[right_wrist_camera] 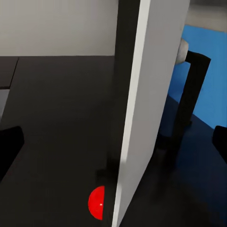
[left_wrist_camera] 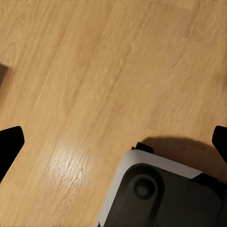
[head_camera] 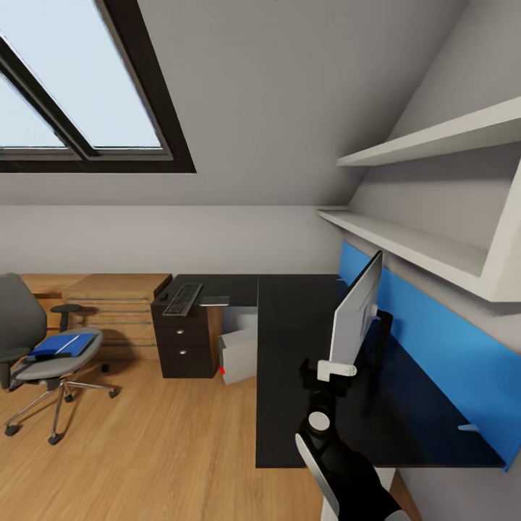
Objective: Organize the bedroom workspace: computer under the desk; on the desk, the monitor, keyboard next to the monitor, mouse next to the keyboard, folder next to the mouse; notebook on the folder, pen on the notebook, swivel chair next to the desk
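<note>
The monitor (head_camera: 357, 312) stands on the right wing of the black desk (head_camera: 289, 376), edge-on to me, its back turned to the wall. My right gripper (head_camera: 331, 371) is open at its lower corner. In the right wrist view the panel's edge (right_wrist_camera: 137, 109) runs between the spread fingertips (right_wrist_camera: 9, 146). The keyboard (head_camera: 182, 298), mouse (head_camera: 163, 296) and grey notebook (head_camera: 215, 300) lie on the desk's far left wing. The computer (head_camera: 239, 354) sits under it. The blue folder (head_camera: 61, 345), with the white pen (head_camera: 69, 346) on it, rests on the swivel chair (head_camera: 29, 325). My left gripper (left_wrist_camera: 115, 142) hangs open over the floor.
A wooden cabinet (head_camera: 119, 307) stands between the chair and the desk's drawers (head_camera: 183, 346). White shelves (head_camera: 420, 246) and a blue wall panel (head_camera: 441, 347) run along the right wall behind the monitor. Part of the robot's base (left_wrist_camera: 165, 194) shows below the left gripper.
</note>
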